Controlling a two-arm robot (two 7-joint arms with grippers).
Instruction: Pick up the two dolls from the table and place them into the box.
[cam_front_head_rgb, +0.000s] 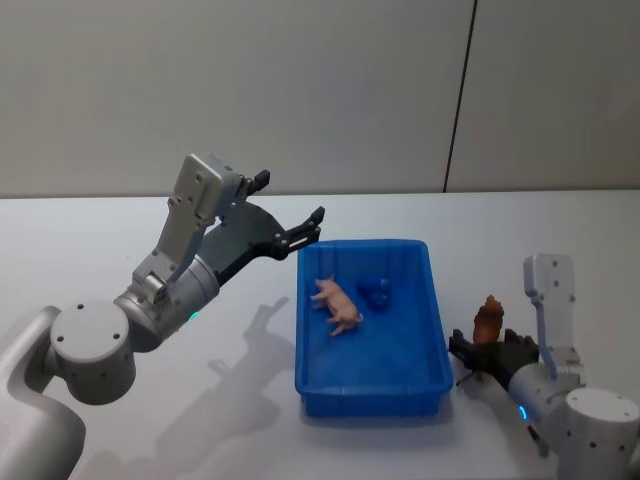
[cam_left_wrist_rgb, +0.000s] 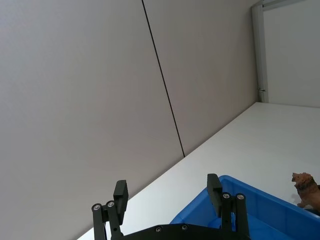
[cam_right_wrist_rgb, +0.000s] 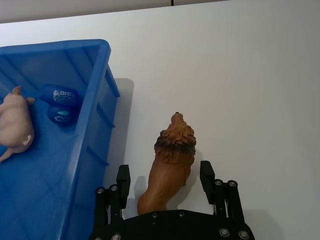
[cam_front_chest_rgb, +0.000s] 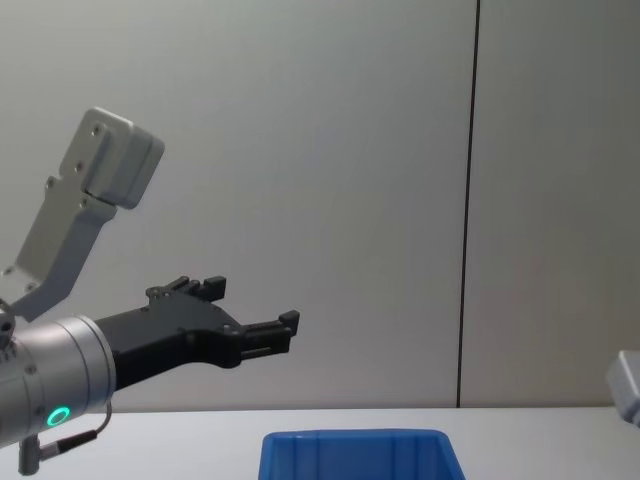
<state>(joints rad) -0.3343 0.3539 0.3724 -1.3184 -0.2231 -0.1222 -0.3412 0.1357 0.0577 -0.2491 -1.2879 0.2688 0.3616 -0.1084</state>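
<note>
One doll, a pink pig (cam_front_head_rgb: 337, 303), is already lying inside the blue box (cam_front_head_rgb: 425, 290), toward its left side, with a small dark blue object (cam_front_head_rgb: 376, 291) just to its right on the box floor. What that blue object is cannot be told; it does not look like a doll. The second doll, a brown lion (cam_right_wrist_rgb: 170, 167), is still standing on the white desk (cam_front_head_rgb: 120, 250), just right of the box and apart from its wall. By that reckoning, the task is judged about half done: one doll is delivered, and one remains to be grasped, lifted and carried left over the rim.

The right hand (cam_right_wrist_rgb: 166, 179) is set low on the desk at the near right, with its fingers (cam_right_wrist_rgb: 123, 176) spread on either side of the lion's hindquarters. A gap is seen between each pad and the figure, so the lion is bracketed but not yet pinched. In the head view the same hand (cam_front_head_rgb: 490, 348) is seen dark beneath and around the lion, close to the box's near right corner.

The left hand (cam_front_head_rgb: 290, 215) is held high above the desk at the left, near the box's far left corner, its fingers spread wide and nothing carried between them. Its forearm is raised and angled toward the box, well clear of the rim.
</note>
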